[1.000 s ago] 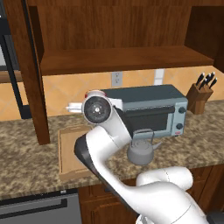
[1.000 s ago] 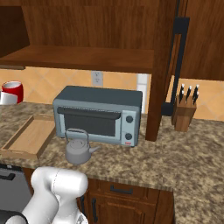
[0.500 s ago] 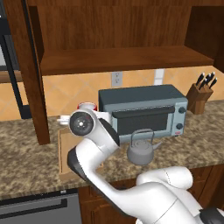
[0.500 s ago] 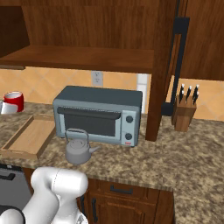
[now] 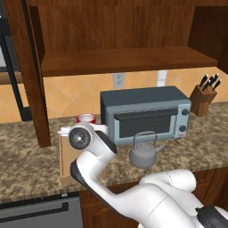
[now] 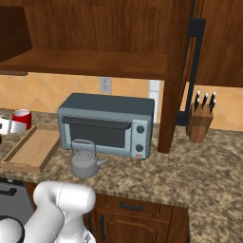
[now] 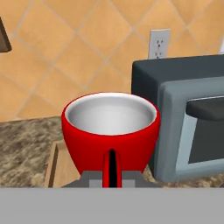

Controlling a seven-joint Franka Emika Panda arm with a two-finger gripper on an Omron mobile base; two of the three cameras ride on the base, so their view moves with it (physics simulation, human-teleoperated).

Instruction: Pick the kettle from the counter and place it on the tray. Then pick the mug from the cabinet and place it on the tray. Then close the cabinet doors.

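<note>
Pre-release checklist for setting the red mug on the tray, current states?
1. Small bright red mug in the gripper, handle pinched between the fingers: ok.
2. Mug upright, white inside facing up: ok.
3. Mug over the light wooden tray: cannot tell; it sits at the tray's far end.
4. Squat grey metal kettle on tray: not ok, it stands on the speckled granite counter.
5. Tray floor bare: ok.
6. Cabinet door closed: not ok.
</note>
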